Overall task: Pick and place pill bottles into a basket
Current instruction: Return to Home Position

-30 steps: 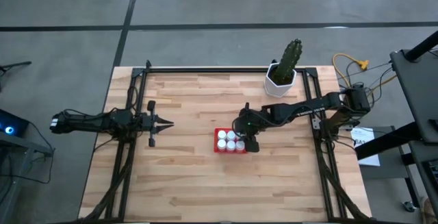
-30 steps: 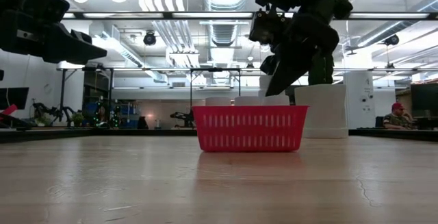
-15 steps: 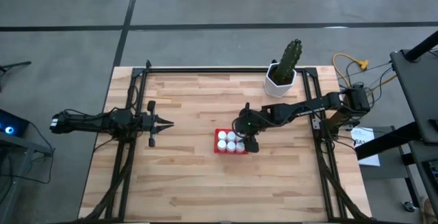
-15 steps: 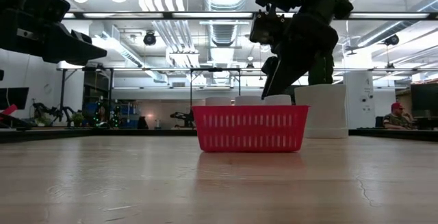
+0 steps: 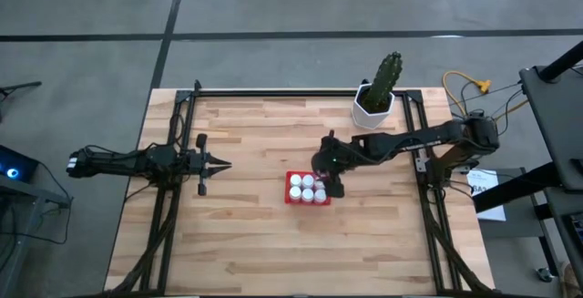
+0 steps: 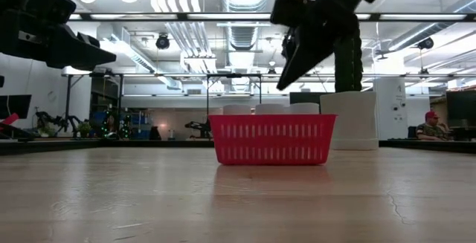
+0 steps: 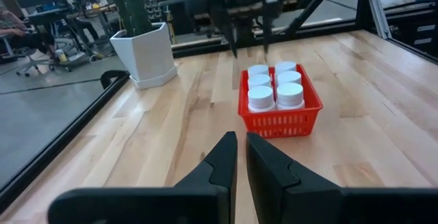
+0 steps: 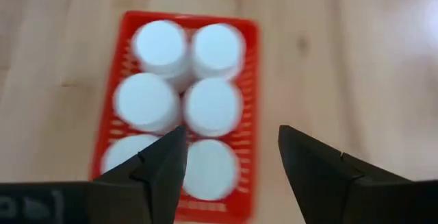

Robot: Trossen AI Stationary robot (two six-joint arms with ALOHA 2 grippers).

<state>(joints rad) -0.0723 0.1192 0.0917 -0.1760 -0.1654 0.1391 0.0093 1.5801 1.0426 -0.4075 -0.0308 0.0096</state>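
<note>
We find the basket (image 6: 271, 140) standing mid-bench, about midway between the left and right edges of the bench (image 5: 255, 234). All six bottles (image 8: 212, 105) stand upright inside it in two rows of three, with their caps showing just above the rim.

The right gripper (image 8: 231, 133) hangs above the basket's right end, pointing down at it and clear of the caps. Its fingers (image 8: 311, 159) are partly open and hold nothing.

The left gripper (image 5: 221, 162) waits over the left part of the bench, well apart from the basket and pointing toward it. Its fingers (image 7: 222, 159) are drawn together with only a thin slit between them, and they hold nothing.

We note a cactus pot (image 5: 373, 107) at the far edge, near the right corner.
</note>
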